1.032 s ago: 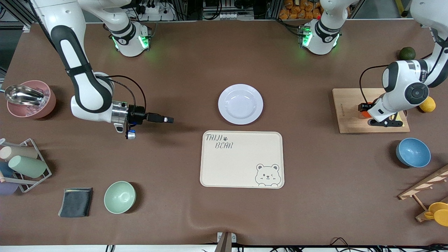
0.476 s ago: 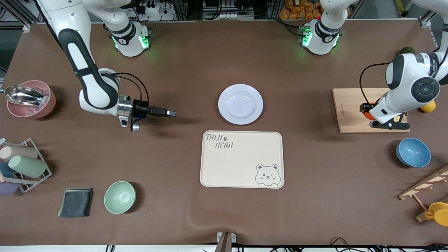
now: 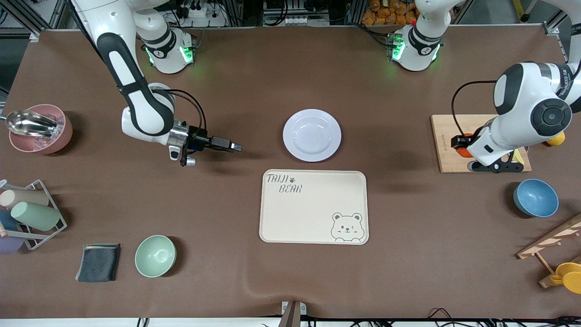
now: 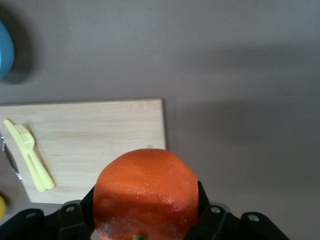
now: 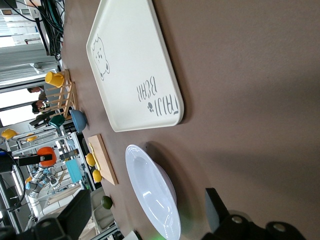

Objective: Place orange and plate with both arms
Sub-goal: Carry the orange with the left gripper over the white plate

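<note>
Bear tray (image 3: pixel 313 207) — green bowl (image 3: pixel 155 255), blue bowl (image 3: pixel 535 197).

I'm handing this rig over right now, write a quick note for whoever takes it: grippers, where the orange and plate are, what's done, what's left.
Left gripper: jaws shut on the orange, lifted over the wooden board.
Right gripper: jaws open, empty, low over the table beside the plate, toward the right arm's end.
Plate: on the table, just farther from the front camera than the bear tray, untouched.
Done: orange picked up.
Left: grasp the plate, place both.

The left arm hides most of the orange (image 3: pixel 462 151).
</note>
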`<state>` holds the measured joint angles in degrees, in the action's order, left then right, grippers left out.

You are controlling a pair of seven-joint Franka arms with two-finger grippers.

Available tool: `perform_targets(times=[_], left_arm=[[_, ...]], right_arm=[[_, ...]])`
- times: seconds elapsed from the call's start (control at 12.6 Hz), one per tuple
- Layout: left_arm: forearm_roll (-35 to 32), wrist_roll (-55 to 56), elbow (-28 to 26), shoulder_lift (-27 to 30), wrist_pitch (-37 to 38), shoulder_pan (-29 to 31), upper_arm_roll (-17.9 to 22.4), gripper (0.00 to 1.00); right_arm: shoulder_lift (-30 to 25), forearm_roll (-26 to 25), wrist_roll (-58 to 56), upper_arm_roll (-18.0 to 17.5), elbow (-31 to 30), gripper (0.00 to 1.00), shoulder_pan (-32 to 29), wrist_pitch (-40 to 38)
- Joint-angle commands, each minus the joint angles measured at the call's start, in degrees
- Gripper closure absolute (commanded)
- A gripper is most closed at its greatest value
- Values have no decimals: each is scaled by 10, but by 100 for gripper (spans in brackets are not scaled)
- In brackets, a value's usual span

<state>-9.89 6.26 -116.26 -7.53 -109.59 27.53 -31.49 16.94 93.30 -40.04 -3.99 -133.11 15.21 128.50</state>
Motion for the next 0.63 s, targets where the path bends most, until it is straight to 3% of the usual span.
perform_targets(times=[0.0, 0.32, 0.56], left_arm=[[30, 51, 26, -2, 28, 6, -48, 100], [60, 127, 38, -7, 38, 5, -124, 100], [99, 166, 59, -27, 36, -29, -144, 100]], right_arm=[[-13, 19, -19, 0, -15, 0, -2, 0], [-7, 19, -28, 0, -15, 0, -2, 0], [-2, 22, -38, 0, -15, 0, -2, 0]])
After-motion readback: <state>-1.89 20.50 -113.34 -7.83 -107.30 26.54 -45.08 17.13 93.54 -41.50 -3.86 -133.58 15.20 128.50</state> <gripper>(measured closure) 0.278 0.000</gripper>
